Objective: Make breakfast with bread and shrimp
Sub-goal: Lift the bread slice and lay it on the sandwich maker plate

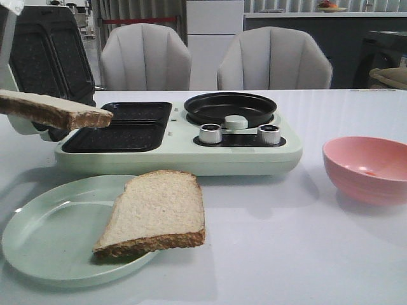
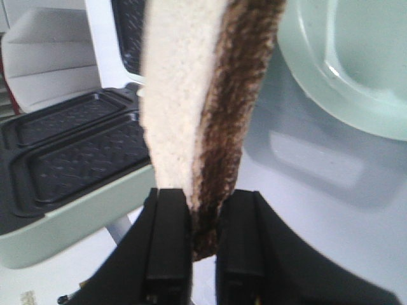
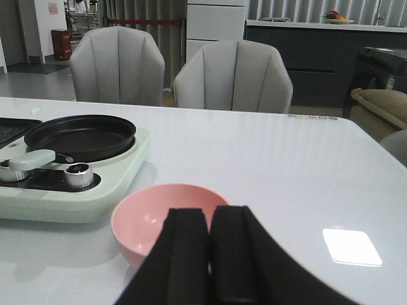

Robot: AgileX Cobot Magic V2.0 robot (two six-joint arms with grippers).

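The left gripper pinched one bread slice by its crust, in the air near the open griddle. The other slice overhung the plate. The right gripper, jaws together, hovered by the bowl holding the shrimp.

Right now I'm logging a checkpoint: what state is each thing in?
Left gripper: shut on held bread.
Held bread: in the air near the sandwich plates.
Second bread: lying on the plate, overhanging its rim.
Lid: open.
Pan: empty.
Bowl: upright, small orange bit inside.
Right gripper: shut, empty.
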